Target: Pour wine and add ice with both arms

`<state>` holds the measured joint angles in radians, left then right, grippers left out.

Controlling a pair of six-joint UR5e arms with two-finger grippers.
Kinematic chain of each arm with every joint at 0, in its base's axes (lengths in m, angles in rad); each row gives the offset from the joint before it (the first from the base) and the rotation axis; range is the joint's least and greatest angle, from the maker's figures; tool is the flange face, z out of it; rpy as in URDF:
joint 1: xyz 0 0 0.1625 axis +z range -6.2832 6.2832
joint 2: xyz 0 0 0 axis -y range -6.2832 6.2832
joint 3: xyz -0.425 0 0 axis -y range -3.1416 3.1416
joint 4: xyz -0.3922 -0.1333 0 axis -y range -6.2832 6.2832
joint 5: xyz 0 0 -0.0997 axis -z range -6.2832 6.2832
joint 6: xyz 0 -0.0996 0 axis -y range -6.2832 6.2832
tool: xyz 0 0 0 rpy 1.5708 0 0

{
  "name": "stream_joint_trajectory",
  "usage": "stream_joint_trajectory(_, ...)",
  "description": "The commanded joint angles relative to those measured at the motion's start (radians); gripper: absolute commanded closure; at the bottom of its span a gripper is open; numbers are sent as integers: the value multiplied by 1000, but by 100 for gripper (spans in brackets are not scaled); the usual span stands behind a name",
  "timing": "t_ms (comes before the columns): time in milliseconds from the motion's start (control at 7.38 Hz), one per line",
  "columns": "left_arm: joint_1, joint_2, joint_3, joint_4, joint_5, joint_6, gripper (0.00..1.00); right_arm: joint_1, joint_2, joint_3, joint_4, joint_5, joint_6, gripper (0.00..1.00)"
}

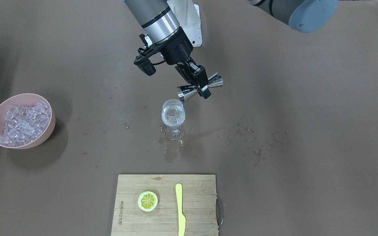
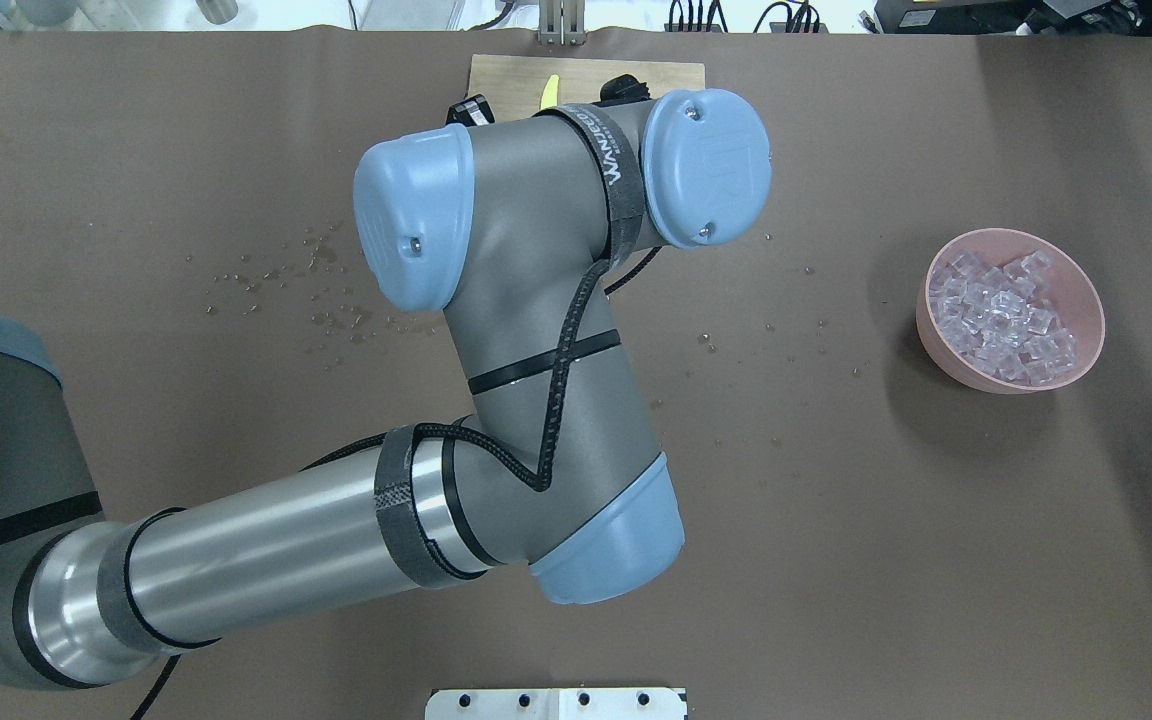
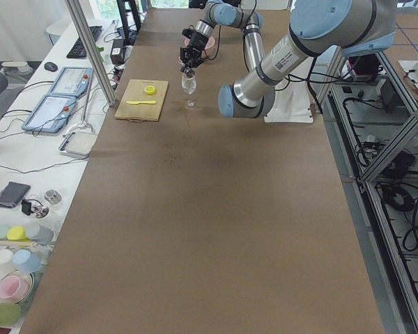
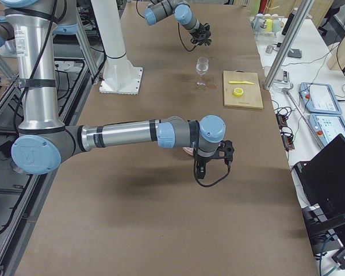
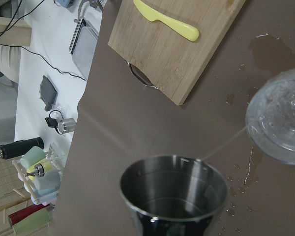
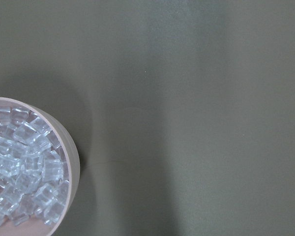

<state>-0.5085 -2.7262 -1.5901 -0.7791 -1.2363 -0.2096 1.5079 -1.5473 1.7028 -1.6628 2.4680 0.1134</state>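
Wine (image 1: 173, 120) is in the stemmed glass (image 1: 172, 105) mid-table, with puddles round its foot. My left gripper (image 1: 203, 88) is clamped on the steel jigger (image 1: 186, 92), tipped just over the rim. Ice (image 1: 23, 121) fills the pink bowl (image 1: 46, 134) toward the table's right end. My right gripper (image 4: 201, 165) hangs beside it, can't tell if it's apart or together

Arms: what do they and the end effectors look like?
The left arm has grey links, a silver tube and blue joint caps; a braided black cable runs along it under black straps, one with white lettering. The left end effector is black. The right arm matches, silver with blue caps; the right end effector is black too.
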Motion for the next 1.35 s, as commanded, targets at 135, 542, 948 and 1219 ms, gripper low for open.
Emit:
stream_joint_trajectory(135,-2,113,-180,-47,-9,-42,100,0,0,8,0,-1,0,0)
stream_joint_trajectory(542,-82,319,-335,-243,-58,-34,100,0,0,17,0,-1,0,0)
stream_joint_trajectory(948,-146,601,-398,-586,-92,-110,100,0,-2,38,-2,-1,14,0)
stream_joint_trajectory(1219,-151,821,-398,-901,-88,-200,100,-1,-1,38,0,-3,28,0)
